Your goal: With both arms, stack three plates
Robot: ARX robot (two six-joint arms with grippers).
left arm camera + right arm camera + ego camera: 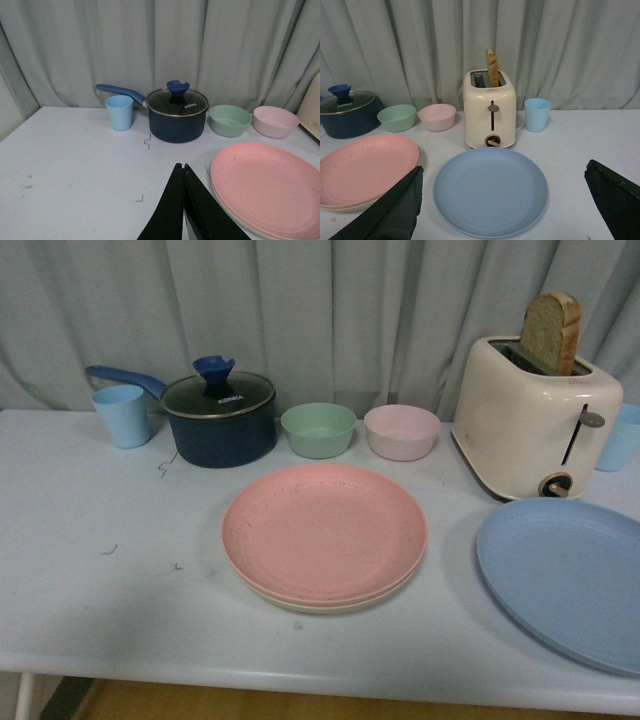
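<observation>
The pink plate [323, 530] sits on the cream plate [300, 602] mid-surface [100, 620]. The blue plate [565, 575] lies to the right, unstacked. The left gripper [183, 166] has its jaws pinched together; the right gripper [503, 167] has its jaws wide, empty.

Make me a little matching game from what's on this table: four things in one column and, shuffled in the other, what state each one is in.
Things:
1. pink plate
2. blue plate
3. toaster
4. saucepan

States:
A. has a slice of bread sticking out of the top
B. lies by itself on the table, nothing stacked with it
C. is covered by a glass lid with a blue knob
D. rests on top of the cream plate

Pairs: 1-D, 2-B, 3-A, 4-C.
</observation>
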